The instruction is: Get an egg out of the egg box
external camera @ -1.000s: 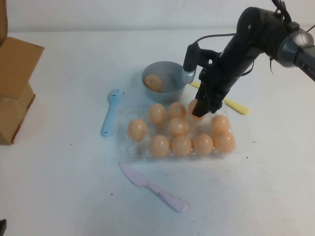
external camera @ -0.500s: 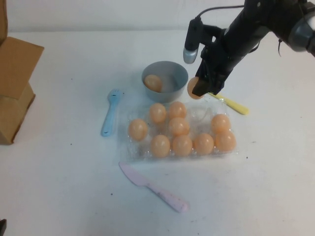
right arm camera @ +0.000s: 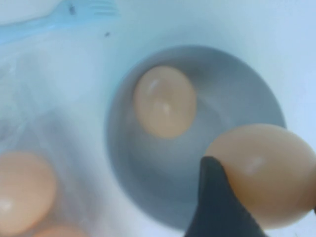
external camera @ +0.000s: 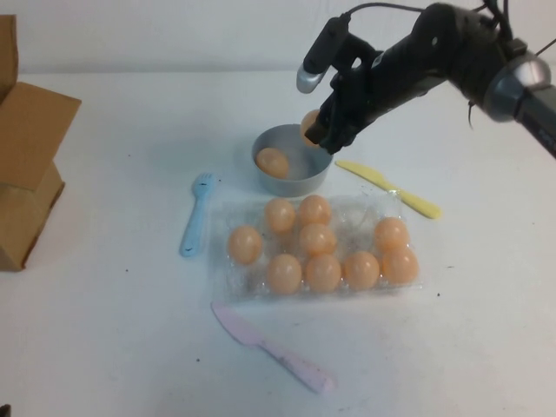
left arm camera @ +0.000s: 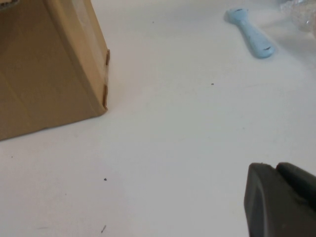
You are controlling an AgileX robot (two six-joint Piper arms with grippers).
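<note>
My right gripper (external camera: 316, 130) is shut on an orange-tan egg (external camera: 309, 122) and holds it above the far right rim of the grey-blue bowl (external camera: 300, 181). In the right wrist view the held egg (right arm camera: 264, 170) sits against a dark finger (right arm camera: 217, 207), over the bowl's rim (right arm camera: 274, 106). Another egg (external camera: 272, 162) lies in the bowl, also in the right wrist view (right arm camera: 164, 101). The clear plastic egg box (external camera: 415, 280) lies in front of the bowl with several eggs in it. My left gripper (left arm camera: 284, 195) is low over bare table, just showing in the bottom left corner of the high view.
A brown cardboard box (external camera: 26, 161) stands at the left edge, also in the left wrist view (left arm camera: 47, 69). A light blue fork (external camera: 196, 213) lies left of the egg box. A yellow knife (external camera: 388, 188) lies right of the bowl. A pink knife (external camera: 269, 347) lies in front.
My right gripper lifted an egg out of the egg box's back row and carried it back and left, to above the bowl's rim. The left arm has not moved.
</note>
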